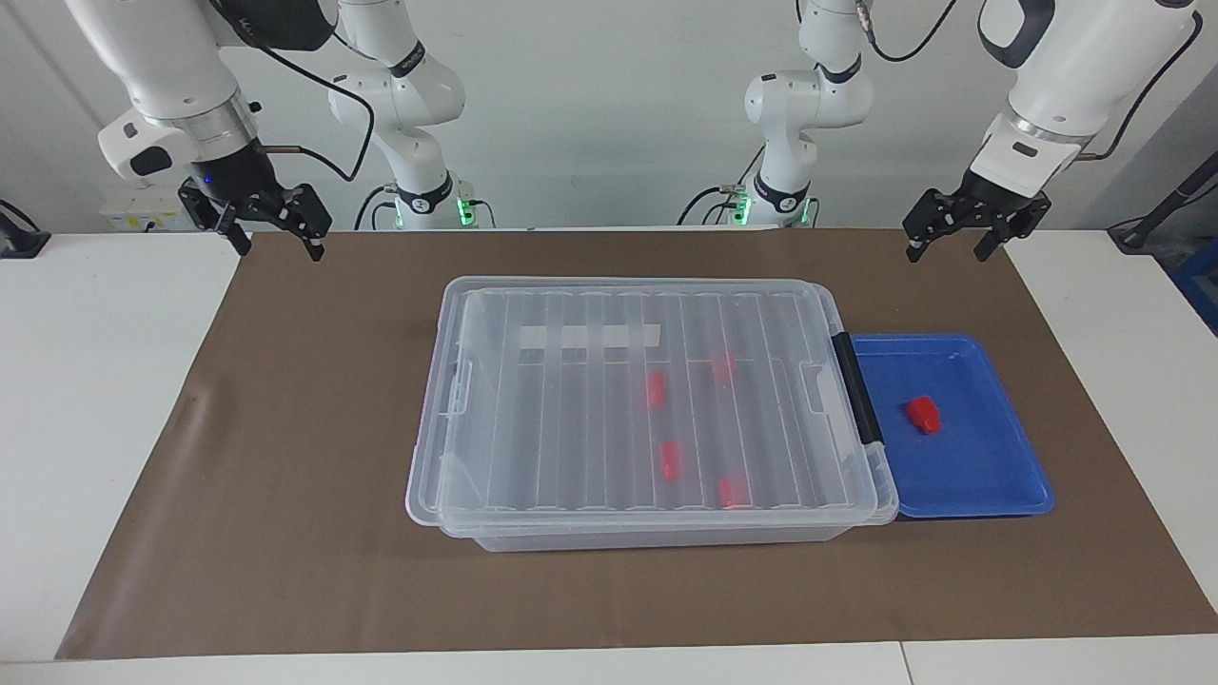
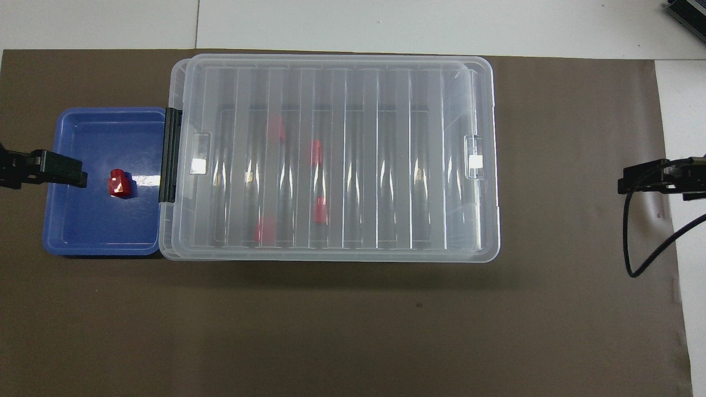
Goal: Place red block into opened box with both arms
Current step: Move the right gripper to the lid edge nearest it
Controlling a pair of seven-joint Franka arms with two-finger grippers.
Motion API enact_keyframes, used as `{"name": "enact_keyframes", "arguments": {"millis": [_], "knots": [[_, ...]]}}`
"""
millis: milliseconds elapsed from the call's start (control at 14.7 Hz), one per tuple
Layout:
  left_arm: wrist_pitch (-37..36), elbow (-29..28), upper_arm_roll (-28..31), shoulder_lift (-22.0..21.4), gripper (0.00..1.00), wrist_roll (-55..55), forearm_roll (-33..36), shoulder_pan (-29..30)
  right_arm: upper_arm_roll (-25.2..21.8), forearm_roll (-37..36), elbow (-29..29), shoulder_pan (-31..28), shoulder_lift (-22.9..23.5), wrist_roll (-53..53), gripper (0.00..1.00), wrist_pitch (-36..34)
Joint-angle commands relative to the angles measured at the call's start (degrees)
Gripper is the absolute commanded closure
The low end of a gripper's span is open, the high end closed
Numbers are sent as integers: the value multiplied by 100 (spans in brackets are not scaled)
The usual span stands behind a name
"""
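In the blue tray (image 1: 1009, 476), set against the box's black-handled end toward the left arm's end of the table, we recorded one red block (image 1: 923, 415), alone, its narrower end pointing away from the robots. Box (image 1: 647, 400): lid on, four more red blocks showing through it. Left gripper (image 1: 959, 231): raised over the brown mat's edge, jaws spread, nothing held; the block lay below it, farther from the robots, within short reach. Right gripper (image 1: 269, 225): likewise spread and empty, raised near the mat's edge at the right arm's end, well apart from tray and block. We judged the left arm the nearer for picking, with the lid not yet dealt with.
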Motion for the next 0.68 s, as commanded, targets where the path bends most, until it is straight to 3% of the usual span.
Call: {"name": "enact_keyframes", "arguments": {"millis": [0,272,476,612], "knots": [[122,-130,56,-95,0,-88,-64,-87,8,-59,-148,-22,-98,144,0,135],[122,-130,56,-95,0,-88,-64,-87,17,19,-148,-14,-55,135,0,249],[122,-147,65,-103,0,-79,-64,-87,43,46,-480,57,24,109,0,1107],[218,-208,65,-121,0,-9,-64,-61,104,413,-535,223,348,117,0,1609]]}}
